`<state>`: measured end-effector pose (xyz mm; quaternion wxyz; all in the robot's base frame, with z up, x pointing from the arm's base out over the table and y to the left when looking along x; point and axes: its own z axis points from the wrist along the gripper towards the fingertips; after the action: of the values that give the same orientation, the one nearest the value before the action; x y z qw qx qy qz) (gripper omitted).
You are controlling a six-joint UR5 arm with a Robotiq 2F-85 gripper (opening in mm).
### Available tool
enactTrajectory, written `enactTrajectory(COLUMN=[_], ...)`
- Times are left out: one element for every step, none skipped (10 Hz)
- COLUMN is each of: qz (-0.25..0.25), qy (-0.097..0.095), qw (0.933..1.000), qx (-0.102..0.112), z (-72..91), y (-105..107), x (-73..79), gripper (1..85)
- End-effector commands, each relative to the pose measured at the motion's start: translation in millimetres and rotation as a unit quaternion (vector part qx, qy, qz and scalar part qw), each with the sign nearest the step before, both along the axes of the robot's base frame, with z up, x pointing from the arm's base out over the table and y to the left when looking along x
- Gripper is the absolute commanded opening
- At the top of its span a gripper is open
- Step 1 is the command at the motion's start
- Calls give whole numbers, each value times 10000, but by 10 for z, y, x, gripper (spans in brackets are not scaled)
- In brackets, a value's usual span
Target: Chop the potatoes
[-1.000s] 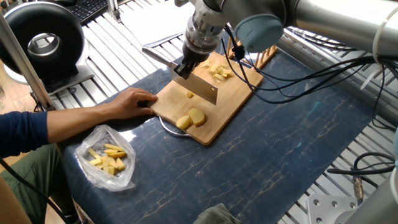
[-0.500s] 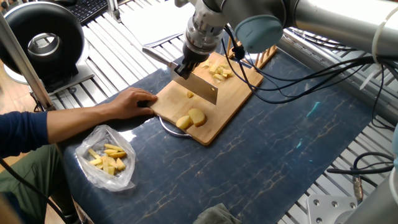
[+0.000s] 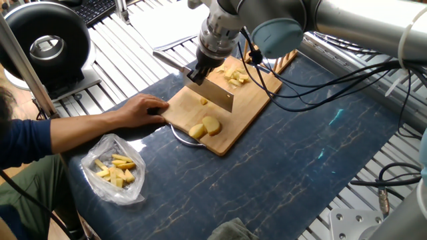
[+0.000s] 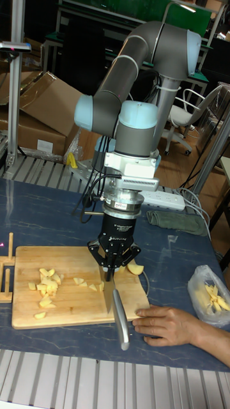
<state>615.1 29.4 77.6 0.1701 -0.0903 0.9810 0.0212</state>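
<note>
A UR5 arm is reaching down over a wooden cutting board (image 3: 248, 107) at the centre of the fixed view, its gripper (image 3: 200, 71) clamped next to the handle on a cleaver (image 3: 215, 95) whose broad blade is hanging edge-down just above the wood. In the tall fixed view the gripper (image 4: 116, 266) is standing upright over the board (image 4: 70, 308), with the cleaver (image 4: 120, 318) showing edge-on as a thin grey strip running toward the lower edge of the frame.

The potatoes are sitting on the board in two groups. Two larger pale yellow chunks (image 3: 205, 127), rounded and smooth-peeled, are lying touching each other near the board's lower corner, below the blade. A scatter of small cut pieces (image 3: 234, 76), angular and the same pale yellow, is lying toward the upper end of the board, behind the blade, and one tiny bit (image 3: 204, 101) is resting alone just beside the blade's left face. In the tall view the cut pieces (image 4: 46, 283) are spreading across the left half of the board, with one wedge (image 4: 135, 268) lying right of the fingers.

A person's hand (image 3: 141, 110) in a blue sleeve is pressing flat on the board's left edge. A clear plastic bag (image 3: 115, 168) of yellow sticks is lying on the dark blue table (image 3: 313, 153) at lower left, well apart from the board.
</note>
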Motion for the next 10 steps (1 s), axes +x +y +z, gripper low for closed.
enactTrajectory(qz=[-52, -39, -28, -4, -1, 4, 10, 19, 85, 172], qy=[-46, -70, -117, -188, -249, -265, -289, -266, -148, 38], qw=[10000, 10000, 9999, 9998, 9997, 9996, 9996, 9996, 9999, 9998], qx=[55, 34, 22, 11, 16, 21, 18, 8, -28, -21], z=[-32, -45, -70, -110, -132, -132, -124, -87, 5, 154], y=[0, -12, -25, -46, -53, -50, -50, -58, -95, -124], x=[20, 28, 44, 68, 92, 99, 110, 99, 41, -48], gripper=[10, 10, 10, 10, 10, 10, 10, 10, 10, 10])
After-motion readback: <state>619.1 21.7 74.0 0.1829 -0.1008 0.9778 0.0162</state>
